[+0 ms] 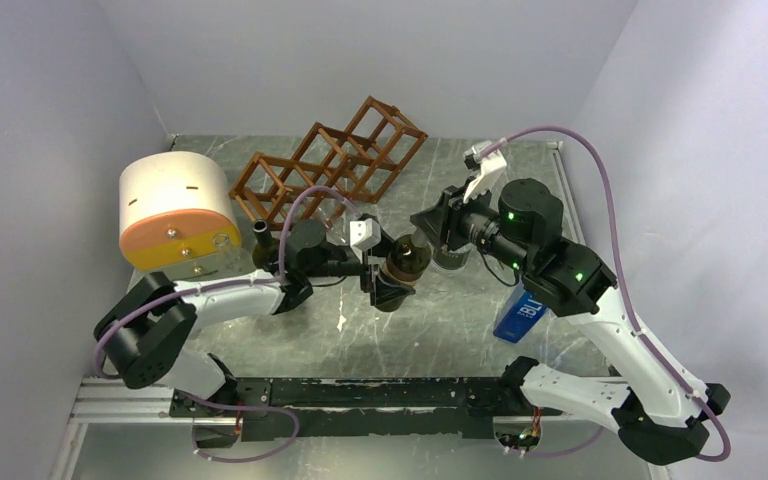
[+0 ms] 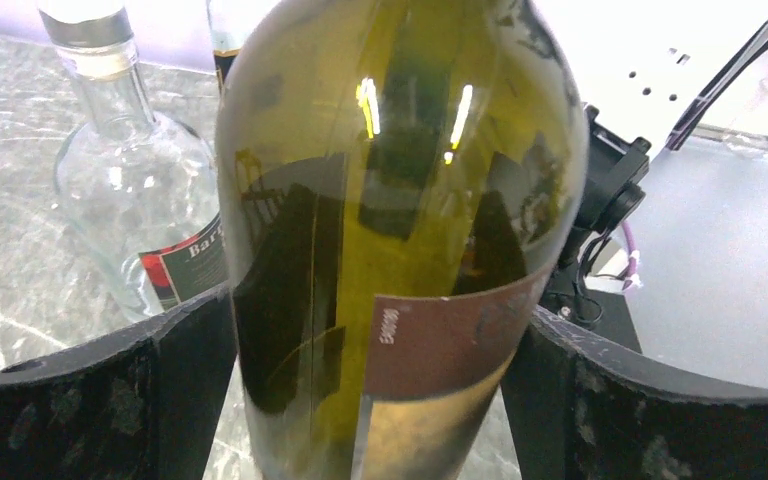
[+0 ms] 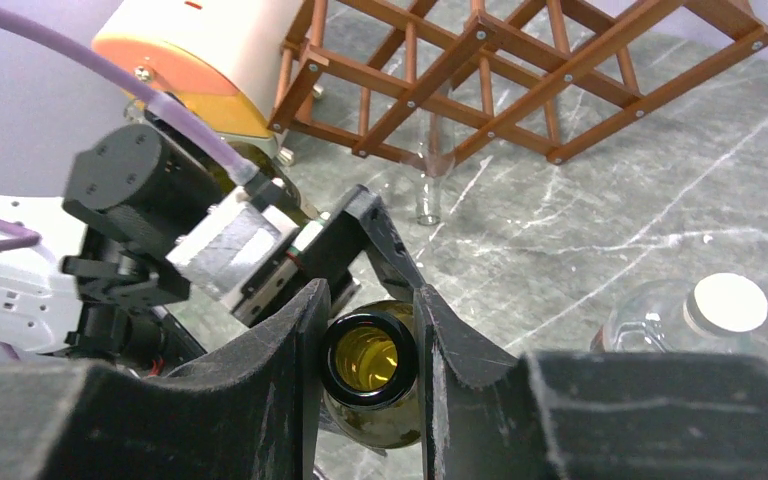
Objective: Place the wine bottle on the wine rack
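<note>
- Wine bottle is mid-table between the two arms. It is off the wine rack, which lies well apart at 11 o'clock from it in the top view.
- Right pincer: we note it clenched on the bottle's neck, one finger at 9 o'clock of the open mouth and the other at 3 o'clock.
- Left pincer: spread wide, its fingers lie along both flanks of the bottle's lower body, level with the brown label. Whether they press or only touch, we cannot tell.
- Clear bottle stands on the table just beside the wine bottle, at 9 o'clock in the left wrist view.
- Cream-and-orange cylinder sits near the rack's left end.
</note>
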`<state>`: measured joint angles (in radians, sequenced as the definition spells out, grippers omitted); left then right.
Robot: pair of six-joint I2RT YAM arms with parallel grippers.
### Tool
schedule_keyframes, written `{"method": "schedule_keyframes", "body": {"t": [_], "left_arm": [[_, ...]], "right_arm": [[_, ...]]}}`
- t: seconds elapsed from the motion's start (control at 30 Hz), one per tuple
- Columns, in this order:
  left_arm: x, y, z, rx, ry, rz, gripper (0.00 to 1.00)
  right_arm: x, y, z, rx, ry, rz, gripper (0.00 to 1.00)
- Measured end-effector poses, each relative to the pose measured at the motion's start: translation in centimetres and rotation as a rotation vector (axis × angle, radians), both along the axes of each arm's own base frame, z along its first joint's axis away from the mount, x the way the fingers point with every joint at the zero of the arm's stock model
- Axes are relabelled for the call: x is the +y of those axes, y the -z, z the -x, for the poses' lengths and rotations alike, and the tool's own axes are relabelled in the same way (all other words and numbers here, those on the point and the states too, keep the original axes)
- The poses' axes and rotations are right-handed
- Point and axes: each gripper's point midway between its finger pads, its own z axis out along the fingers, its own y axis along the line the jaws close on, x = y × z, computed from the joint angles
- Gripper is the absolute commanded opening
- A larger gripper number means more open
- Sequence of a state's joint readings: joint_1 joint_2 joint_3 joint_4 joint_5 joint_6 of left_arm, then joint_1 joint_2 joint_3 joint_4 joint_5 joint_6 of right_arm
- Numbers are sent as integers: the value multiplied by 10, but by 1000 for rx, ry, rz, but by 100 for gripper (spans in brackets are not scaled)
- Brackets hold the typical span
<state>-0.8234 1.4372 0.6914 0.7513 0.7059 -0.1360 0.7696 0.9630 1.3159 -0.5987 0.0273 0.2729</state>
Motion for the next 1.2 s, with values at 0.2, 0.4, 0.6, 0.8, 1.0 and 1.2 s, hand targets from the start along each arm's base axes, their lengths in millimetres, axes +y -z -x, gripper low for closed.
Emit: {"method": "schedule_keyframes", "body": {"t": [0.2,0.4,0.6,0.8,1.0,1.2], "left_arm": [[-5,-5,4,-3,29,75,42],[-2,-13,-4,-91,-19,57,7],[2,-18,-25,-312,-69,-74,7],[12,-44,-46,-567,-111,-196,7],[25,-85,-75,-856,-224,-282,7],[29,-101,-90,-1152,-303,-408,7]], "right_arm": [[2,-7,1,-10,-5,-30,0],[-2,-15,8,-12,-14,-42,63],[-19,-53,24,-79,-20,-70,77],[-41,-77,36,-120,4,-49,78],[-41,-52,34,-52,-3,58,78],[-34,-17,22,62,3,178,78]]}}
